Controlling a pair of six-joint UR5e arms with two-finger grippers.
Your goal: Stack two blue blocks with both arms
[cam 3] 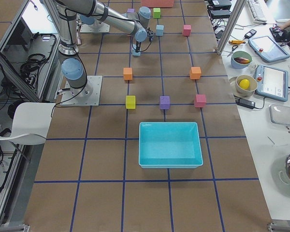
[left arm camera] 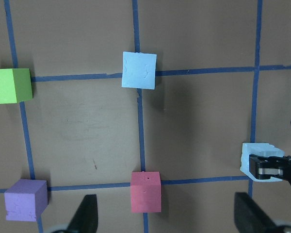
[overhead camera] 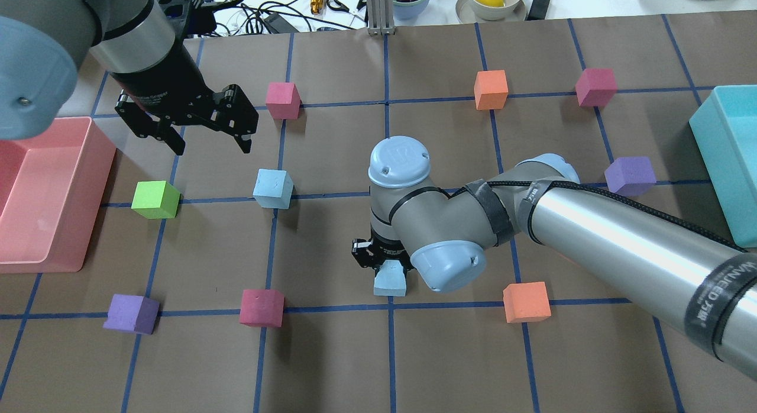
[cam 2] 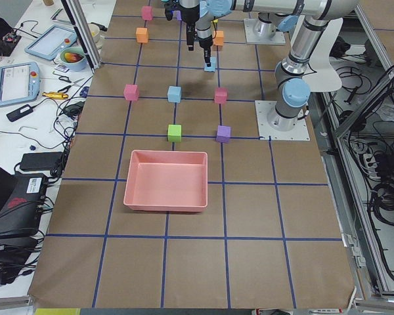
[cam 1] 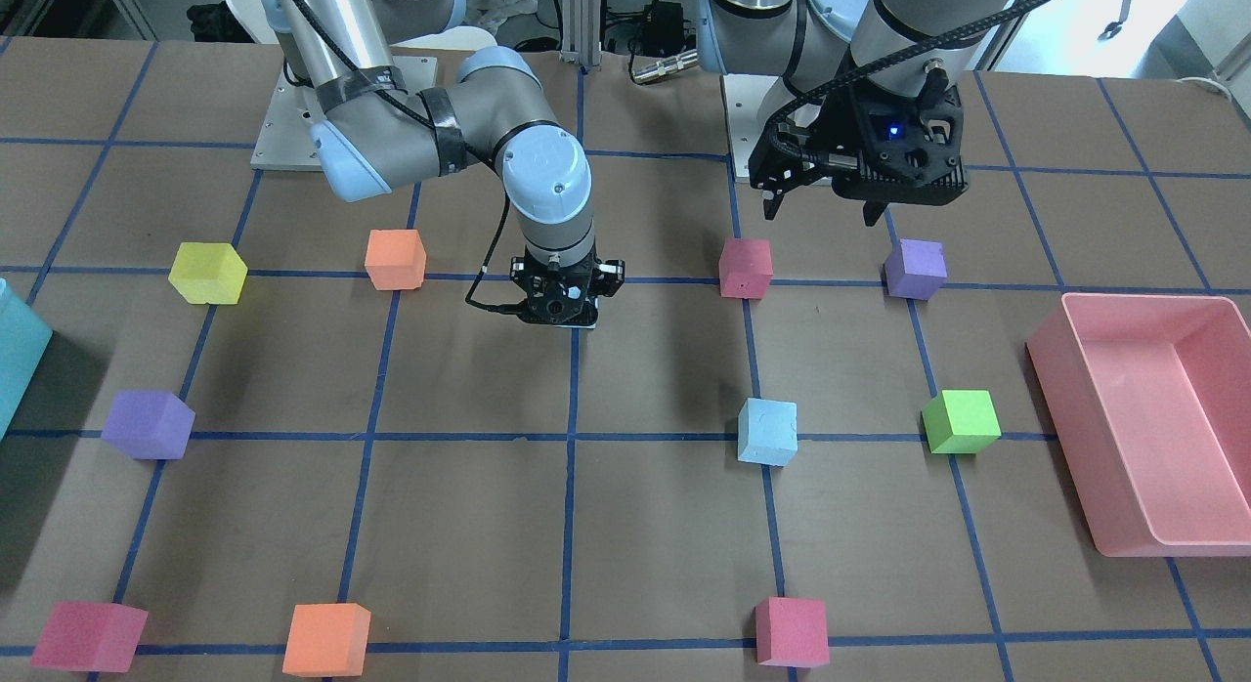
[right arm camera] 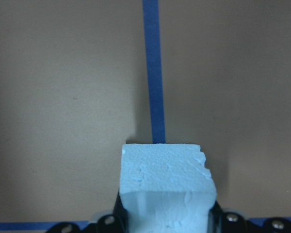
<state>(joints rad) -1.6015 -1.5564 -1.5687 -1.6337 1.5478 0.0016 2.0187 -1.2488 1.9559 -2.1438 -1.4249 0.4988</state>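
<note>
My right gripper (overhead camera: 384,265) is shut on one pale blue block (overhead camera: 390,281) near the table's middle, low over the brown surface. The right wrist view shows that block (right arm camera: 167,187) filling the space between the fingers. The other blue block (overhead camera: 273,188) sits free on a tape line; it also shows in the front view (cam 1: 767,431) and the left wrist view (left arm camera: 139,70). My left gripper (overhead camera: 207,141) is open and empty. It hangs above the table, beyond and left of the free block in the overhead view. The left wrist view also catches the held block (left arm camera: 259,149) at its right edge.
A green cube (overhead camera: 155,199) lies left of the free blue block, with a red cube (overhead camera: 261,307) and a purple cube (overhead camera: 131,313) nearer the robot. An orange cube (overhead camera: 526,302) lies right of the held block. A pink bin (overhead camera: 97,200) stands far left, a teal bin (overhead camera: 739,135) far right.
</note>
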